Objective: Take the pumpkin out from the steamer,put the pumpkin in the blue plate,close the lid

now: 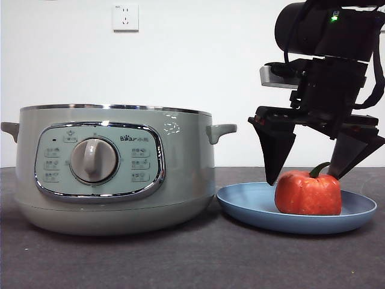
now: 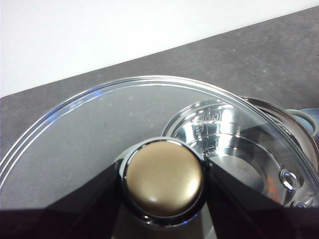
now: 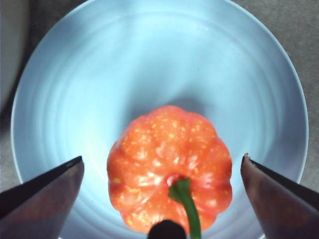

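Pumpkin (image 1: 308,193) sits in the blue plate (image 1: 240,201), at 3 o'clock of the steamer (image 1: 114,168); right tool (image 1: 310,178) spread wide astride it, empty. Left tool (image 2: 163,181) clamps the lid (image 2: 94,129) by its knob, steamer's open rim just beyond, so the left arm closes.

pumpkin (image 1: 308,194): 1 | blue plate (image 1: 252,208): 1 | steamer (image 1: 114,171): 1 | lid (image 2: 89,129): 1 (glass) | wall socket (image 1: 125,17): 1

"Bear" logo plus small unreadable characters on steamer (image 1: 114,168) control panel, upper right of knob (button labels too small to read). No other legible text.
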